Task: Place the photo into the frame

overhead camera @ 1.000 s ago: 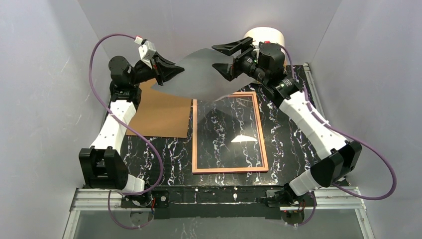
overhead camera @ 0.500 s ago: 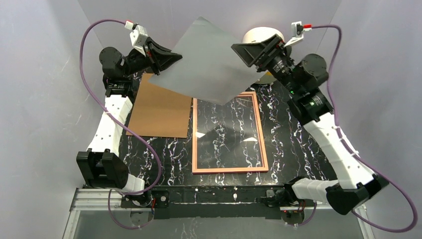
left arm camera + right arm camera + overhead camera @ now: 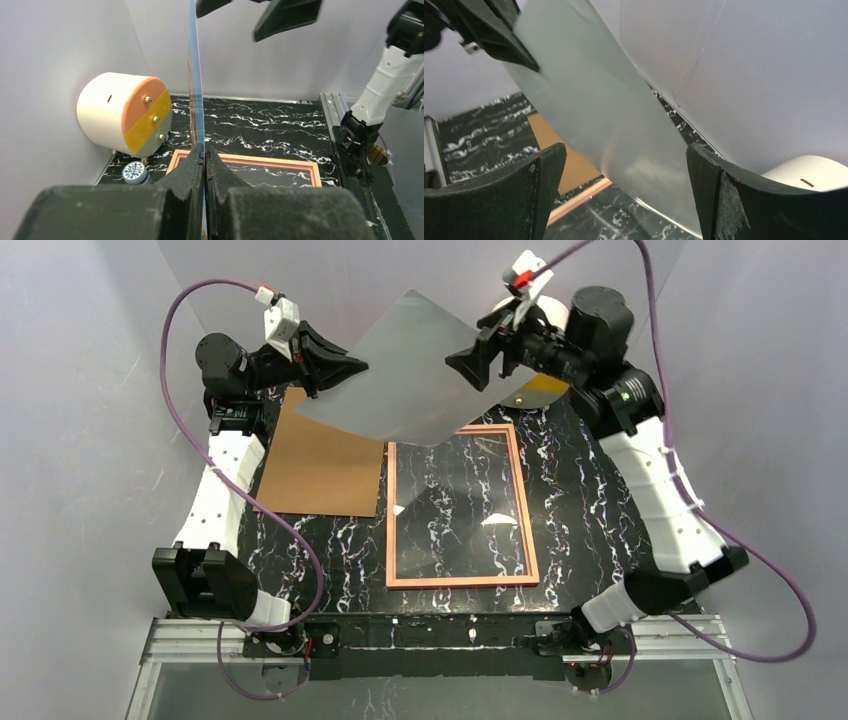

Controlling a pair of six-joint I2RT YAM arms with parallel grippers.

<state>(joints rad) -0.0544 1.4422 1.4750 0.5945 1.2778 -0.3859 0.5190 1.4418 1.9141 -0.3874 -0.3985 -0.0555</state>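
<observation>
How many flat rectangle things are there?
3. The photo is up in the air, pinched by the left fingers; the frame lies flat on the table; the brown cardboard lies beside it, on its left. No others show.

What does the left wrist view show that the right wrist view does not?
Left wrist only: the photo's blue printed side, edge-on, and a small round cap beside the white drum. Right wrist only: the brown board and the photo's plain back. Both: photo, frame, drum, the left gripper shut on the photo, the right gripper open.
</observation>
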